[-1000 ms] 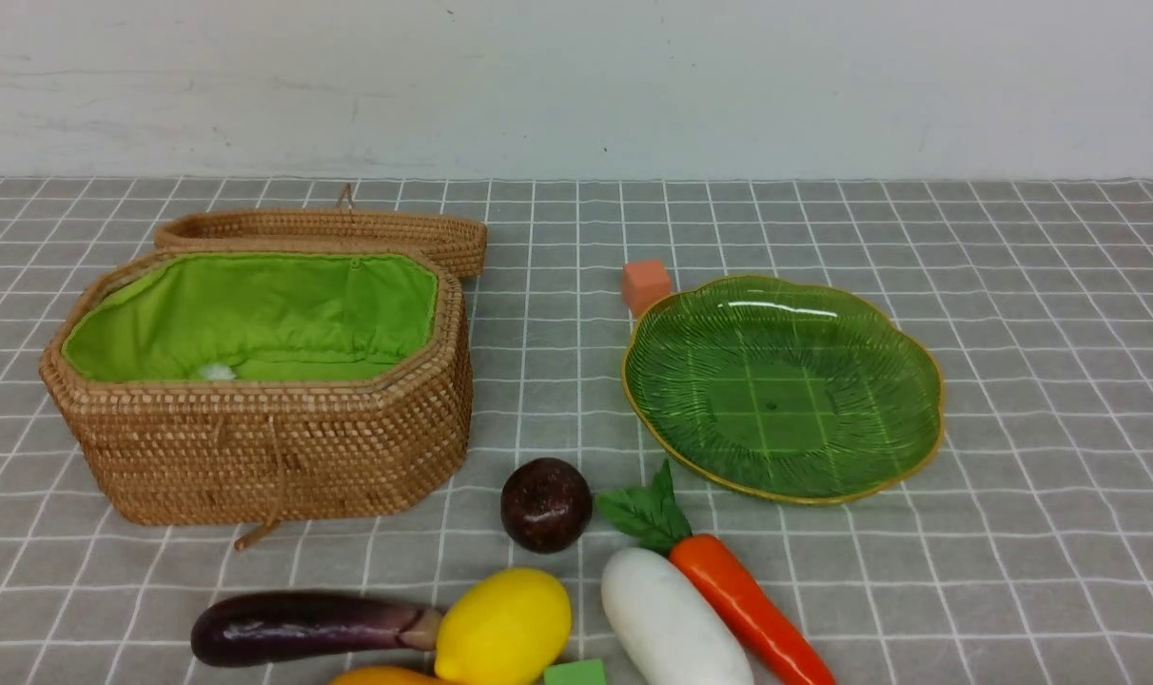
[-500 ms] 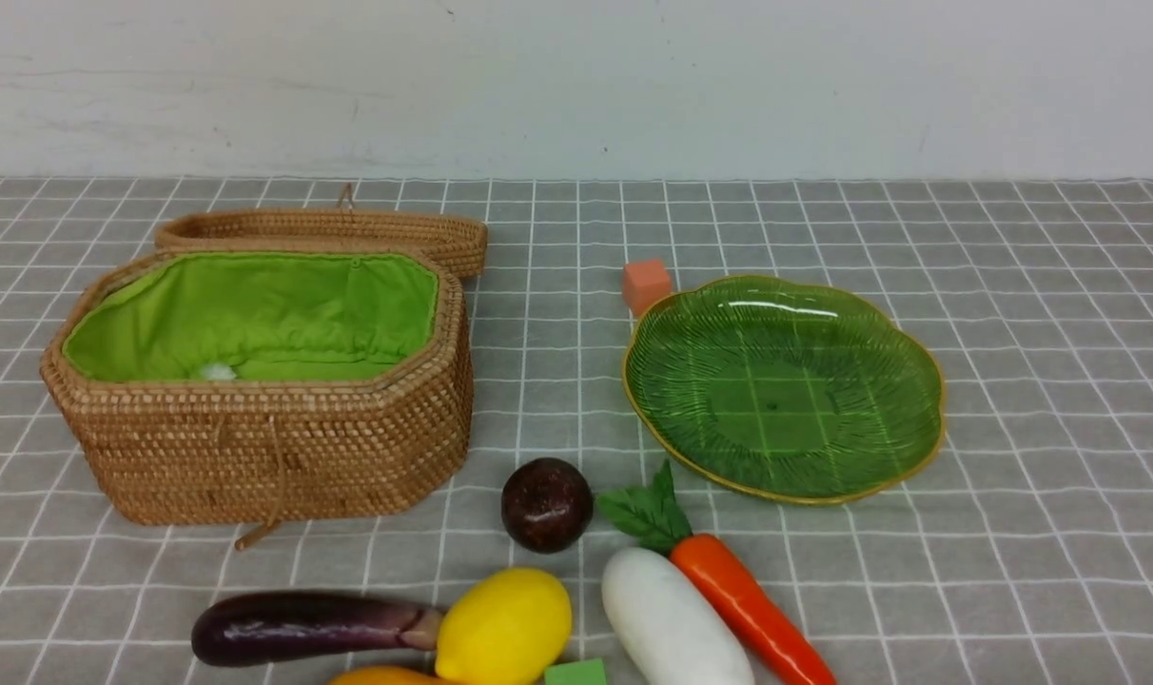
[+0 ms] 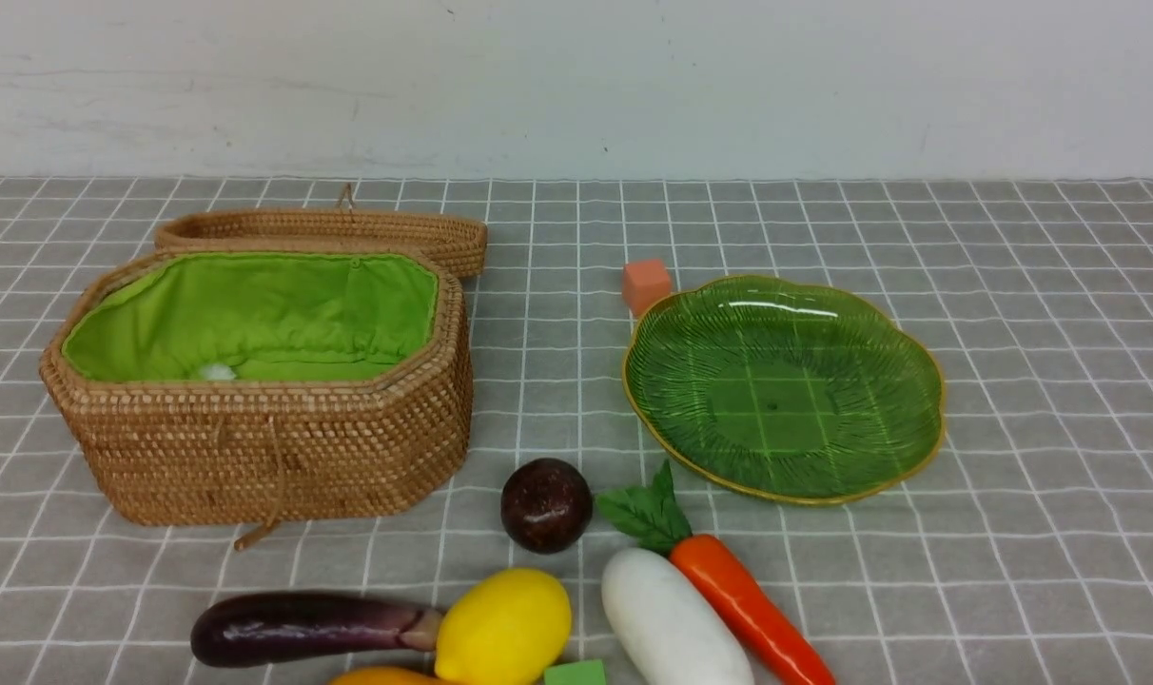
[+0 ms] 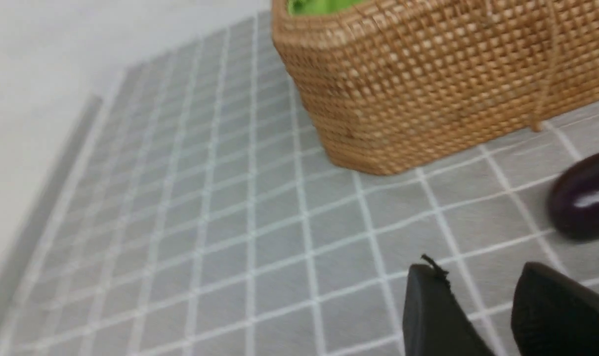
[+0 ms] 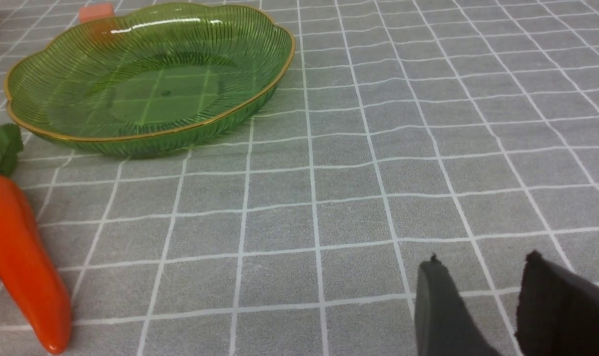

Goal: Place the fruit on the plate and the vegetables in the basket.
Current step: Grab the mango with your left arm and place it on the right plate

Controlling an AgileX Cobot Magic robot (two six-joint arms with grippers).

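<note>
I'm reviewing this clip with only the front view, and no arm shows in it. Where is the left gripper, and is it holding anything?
Observer: The left wrist view shows the left gripper with its jaws apart and nothing between them, over bare tablecloth.
Operator: What lies near it?
Observer: An outer corner of the basket and the rounded end of the eggplant. It touches neither.
Operator: And the right gripper?
Observer: The right wrist view shows the right gripper open and empty over the cloth, apart from the carrot and the plate.
</note>
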